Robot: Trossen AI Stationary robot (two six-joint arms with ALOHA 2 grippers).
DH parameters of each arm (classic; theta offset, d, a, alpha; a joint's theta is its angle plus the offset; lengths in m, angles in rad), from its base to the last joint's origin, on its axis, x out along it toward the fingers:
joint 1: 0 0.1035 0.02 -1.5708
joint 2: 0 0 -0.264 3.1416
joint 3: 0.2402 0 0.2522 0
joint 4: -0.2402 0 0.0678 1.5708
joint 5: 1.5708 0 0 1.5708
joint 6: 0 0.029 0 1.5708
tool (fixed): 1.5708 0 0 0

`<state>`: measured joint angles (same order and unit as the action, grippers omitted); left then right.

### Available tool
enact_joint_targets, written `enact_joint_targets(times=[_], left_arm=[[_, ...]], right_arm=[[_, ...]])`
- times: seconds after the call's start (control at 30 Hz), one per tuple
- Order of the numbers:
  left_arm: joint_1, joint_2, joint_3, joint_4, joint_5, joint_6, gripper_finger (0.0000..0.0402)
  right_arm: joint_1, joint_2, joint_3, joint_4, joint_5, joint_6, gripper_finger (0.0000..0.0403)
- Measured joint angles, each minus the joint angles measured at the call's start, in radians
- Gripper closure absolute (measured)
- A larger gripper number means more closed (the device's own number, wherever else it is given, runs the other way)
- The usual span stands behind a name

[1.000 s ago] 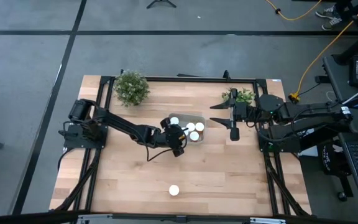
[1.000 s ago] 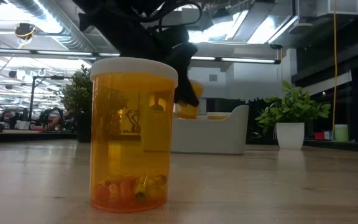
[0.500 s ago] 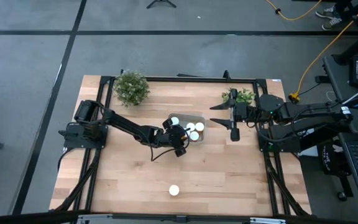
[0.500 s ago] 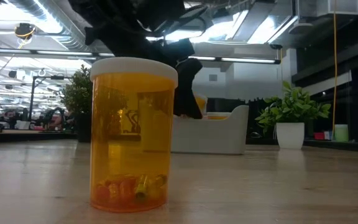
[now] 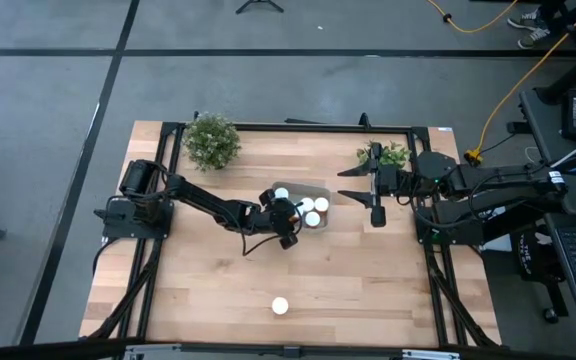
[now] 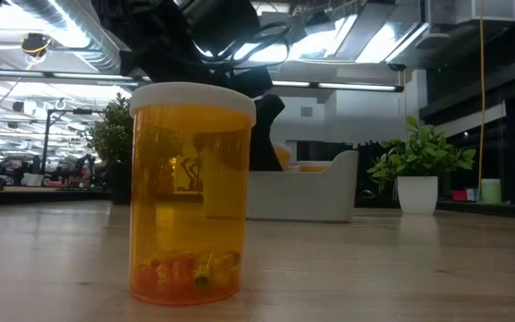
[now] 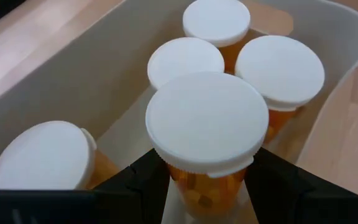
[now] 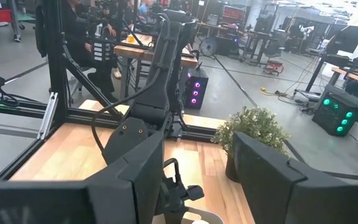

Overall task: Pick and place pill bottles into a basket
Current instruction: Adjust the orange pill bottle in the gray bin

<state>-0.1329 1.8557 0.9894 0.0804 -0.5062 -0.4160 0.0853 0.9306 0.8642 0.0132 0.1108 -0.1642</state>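
Observation:
The pale grey-blue basket (image 5: 308, 190) stands mid-table, and it also shows in the left wrist view (image 7: 73, 74). My left gripper (image 5: 288, 217) (image 7: 207, 186) is over the basket's near left part, shut on a pill bottle (image 7: 207, 124) that stands among several white-capped bottles (image 7: 279, 68) inside the basket. One more pill bottle (image 5: 280, 305) (image 6: 192, 192) stands upright on its base near the table's near edge. My right gripper (image 5: 373, 190) (image 8: 197, 180) hangs open and empty to the right of the basket. My left gripper pinches the orange body (image 7: 197, 186) of the pill bottle just below its white cap, one finger (image 7: 148, 180) on each side. The fingers come from above at a slant. The bottle stands upright inside the basket.
Two green potted plants stand at the far edge, one at the left (image 5: 211, 140) and one at the right (image 5: 388, 155). Bare wood lies between the basket and the lone bottle.
My left gripper has gone down with the pill bottle, which now stands lower, inside the basket among the others. It has stayed shut on the bottle.

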Motion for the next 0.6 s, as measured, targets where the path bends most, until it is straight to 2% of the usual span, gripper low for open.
enact_joint_targets(times=[0.37,0.6], left_arm=[[0.000,0.001,-0.001,0.021,0.011,0.018,0.0222],[0.000,0.001,-0.001,0.024,0.020,0.011,0.0198]], right_arm=[[0.000,0.000,0.000,-0.001,0.000,-0.002,0.0209],[0.000,0.000,0.000,-0.001,0.000,-0.002,0.0209]])
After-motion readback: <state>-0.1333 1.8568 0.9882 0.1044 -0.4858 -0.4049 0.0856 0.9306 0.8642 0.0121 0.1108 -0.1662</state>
